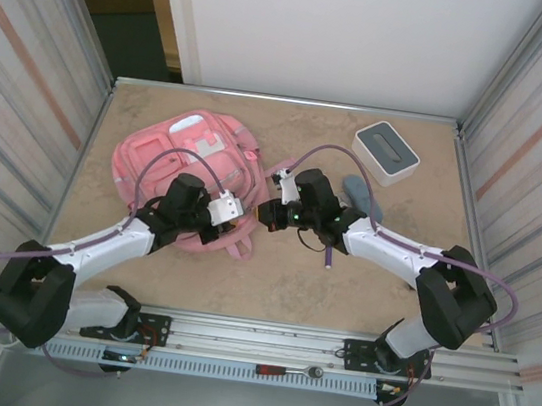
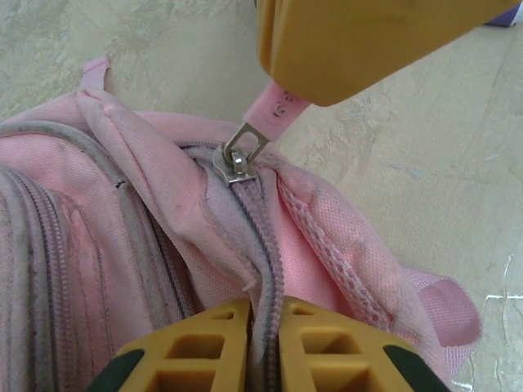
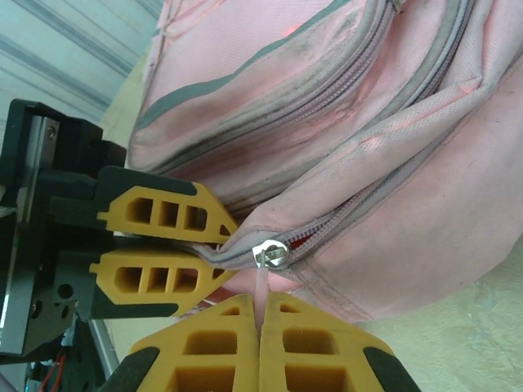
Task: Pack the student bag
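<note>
**A:** Far left, the left gripper [image 2: 263,320] is pinched tight on the zip seam [image 2: 263,245] at the student bag's [image 1: 171,161] near-right edge, just behind the slider [image 2: 234,163].

**B:** And the bag lies flat on the table [image 1: 339,293], front pockets up.

**A:** Right of that clamp, the right gripper [image 3: 260,327] is closed flat on the pink pull tab [image 2: 276,113], with nothing else in its fingers.

**B:** Looks like the zip step, before any packing. I can't tell which way the slider must run. Either way, I'd draw the tab low along the teeth, not upward, so folded fabric beside the slider doesn't jam it.

**A:** And the left must anchor that seam taut, or the soft bag just drags along.

**B:** Right of the bag, well apart, sits a white-and-grey box [image 1: 386,151].
</note>
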